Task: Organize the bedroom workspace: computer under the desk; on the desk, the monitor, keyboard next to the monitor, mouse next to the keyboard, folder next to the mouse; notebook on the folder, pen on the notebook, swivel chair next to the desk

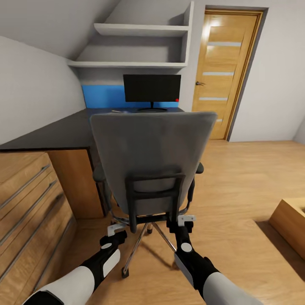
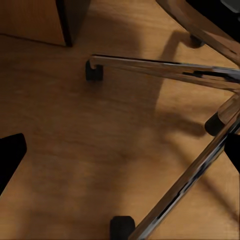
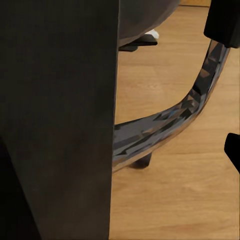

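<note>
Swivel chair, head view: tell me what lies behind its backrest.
Above the swivel chair backrest, the monitor stands on the desk before the blue back panel. The backrest covers the seat and the desk's near middle, so anything lying there cannot be seen.

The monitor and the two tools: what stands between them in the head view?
The swivel chair, its grey back toward the left tool and right tool; beyond it, the desk bearing the monitor.
</note>
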`<state>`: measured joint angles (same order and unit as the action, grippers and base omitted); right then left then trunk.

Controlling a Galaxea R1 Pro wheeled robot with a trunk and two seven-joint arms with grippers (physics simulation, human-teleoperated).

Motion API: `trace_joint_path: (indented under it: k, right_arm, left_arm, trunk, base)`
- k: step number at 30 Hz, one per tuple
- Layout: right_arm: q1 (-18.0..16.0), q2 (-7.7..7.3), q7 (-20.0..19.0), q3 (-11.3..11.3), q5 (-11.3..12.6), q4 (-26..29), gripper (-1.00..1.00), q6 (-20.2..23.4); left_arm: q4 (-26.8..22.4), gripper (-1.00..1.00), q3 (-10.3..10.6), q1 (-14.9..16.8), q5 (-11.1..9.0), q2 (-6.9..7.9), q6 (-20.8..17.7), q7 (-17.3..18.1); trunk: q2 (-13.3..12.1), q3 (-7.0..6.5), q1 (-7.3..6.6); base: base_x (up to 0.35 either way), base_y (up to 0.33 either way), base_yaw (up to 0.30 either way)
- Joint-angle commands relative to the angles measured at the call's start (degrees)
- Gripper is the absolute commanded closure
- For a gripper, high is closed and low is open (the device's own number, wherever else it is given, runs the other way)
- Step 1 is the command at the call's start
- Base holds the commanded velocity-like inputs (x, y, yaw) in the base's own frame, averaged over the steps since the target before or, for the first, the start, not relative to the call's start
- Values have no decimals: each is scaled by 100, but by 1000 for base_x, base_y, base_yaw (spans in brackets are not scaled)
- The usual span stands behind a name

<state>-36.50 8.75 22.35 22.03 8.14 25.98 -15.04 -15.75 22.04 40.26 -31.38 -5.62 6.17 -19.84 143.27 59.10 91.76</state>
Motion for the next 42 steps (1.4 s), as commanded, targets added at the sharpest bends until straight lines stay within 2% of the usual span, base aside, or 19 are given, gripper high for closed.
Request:
trace_joint_path:
  k: [1,42]
  right_arm:
    - [-6,-4,33,57,56,-5,-100,-25]
    - [-6,-26,31,56,47,-5,-100,-25]
  left_arm:
    - [-7,-100,63,8,-23,-1,23,-11]
    - [63,-100,65,8,-18,-10,16,-11]
  trunk:
    - [2,5,2]
    - [2,33,2]
  base:
    - [321,-83,19]
    - [321,-82,20]
